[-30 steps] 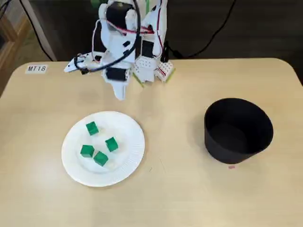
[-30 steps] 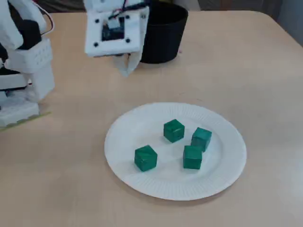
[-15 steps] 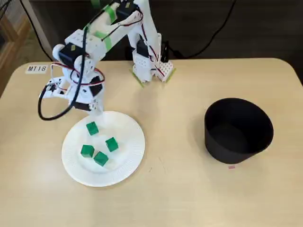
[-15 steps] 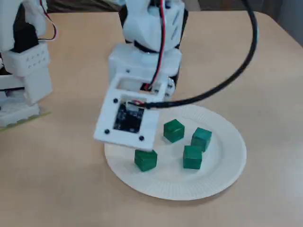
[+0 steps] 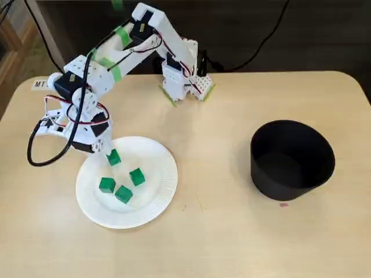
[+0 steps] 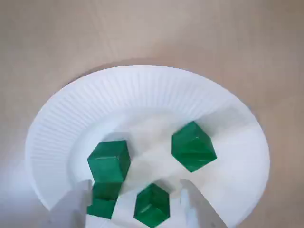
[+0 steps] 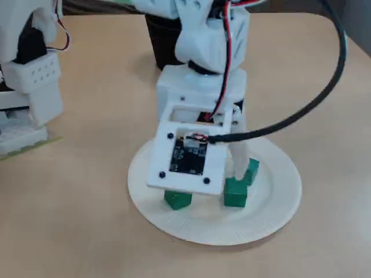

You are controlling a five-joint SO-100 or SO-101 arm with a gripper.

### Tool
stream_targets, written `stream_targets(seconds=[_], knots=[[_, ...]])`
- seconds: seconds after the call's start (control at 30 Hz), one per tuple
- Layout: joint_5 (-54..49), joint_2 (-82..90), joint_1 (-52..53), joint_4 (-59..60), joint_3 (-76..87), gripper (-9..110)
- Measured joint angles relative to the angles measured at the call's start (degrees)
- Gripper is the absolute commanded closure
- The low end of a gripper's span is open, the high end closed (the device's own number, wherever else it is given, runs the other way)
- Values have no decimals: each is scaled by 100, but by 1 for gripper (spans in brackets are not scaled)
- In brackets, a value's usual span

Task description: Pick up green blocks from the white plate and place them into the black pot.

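Green blocks (image 5: 137, 176), four in number, all lie on the white plate (image 5: 155, 165).

The table (image 5: 220, 237) is pale and wood-coloured, with rounded corners. In a fixed view the arm (image 5: 116, 58) stands on its base at the table's 12 o'clock edge. It stretches toward 9 o'clock, then bends down over the plate's rim at about 10 o'clock.

The black pot (image 5: 290, 180) stands upright on the table's 3 o'clock side, well apart from the plate, which lies toward 8 o'clock.

The gripper (image 6: 135, 187) hangs over the plate. In the wrist view its two white fingers (image 6: 70, 210) come in from 6 o'clock and stand spread, the gap wider than one block.

- **In the gap:** the nearest block (image 6: 152, 205) shows there; whether a finger touches it cannot be told.
- **At 7 o'clock:** the second block (image 6: 102, 208) is partly hidden by the finger on that side.
- **Above the second:** the third block (image 6: 109, 161) sits just above it in the picture.
- **Toward 1 o'clock of the nearest:** the fourth block (image 6: 192, 146) lies apart from the others.

In a fixed view the blocks sit at the plate's 11 o'clock, just 2 o'clock of centre, 9 o'clock and 6 o'clock.

A small pink mark (image 5: 283, 204) lies on the table just at the pot's 6 o'clock.
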Motion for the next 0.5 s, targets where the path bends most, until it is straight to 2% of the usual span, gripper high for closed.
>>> stream_targets(seconds=[0.5], knots=[[220,-519,-360,-431,-360,65]])
